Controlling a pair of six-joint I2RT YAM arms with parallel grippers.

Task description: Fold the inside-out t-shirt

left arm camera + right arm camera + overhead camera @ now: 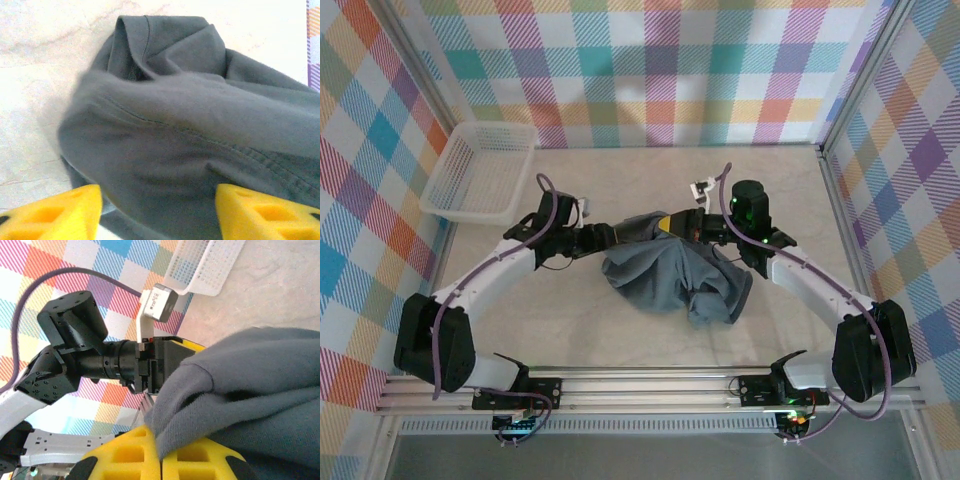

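Observation:
The slate blue-grey t-shirt [670, 280] lies bunched in the middle of the table, with its upper edge lifted between my two grippers. My right gripper [667, 225] is shut on a fold of the t-shirt [250, 390]; in the right wrist view its yellow fingers meet on the cloth at the right gripper [161, 450]. My left gripper [628, 233] comes in from the left. In its wrist view the left gripper [157, 215] stands open, its yellow fingers [55, 212] wide apart, with the t-shirt [175, 115] and a stitched seam between and above them.
A white lattice basket [480, 170] stands at the back left of the table, also seen as the basket [205, 265] behind the left arm's wrist [115, 365]. Plaid walls close in the left, back and right sides. Bare marbled table [620, 330] lies around the shirt.

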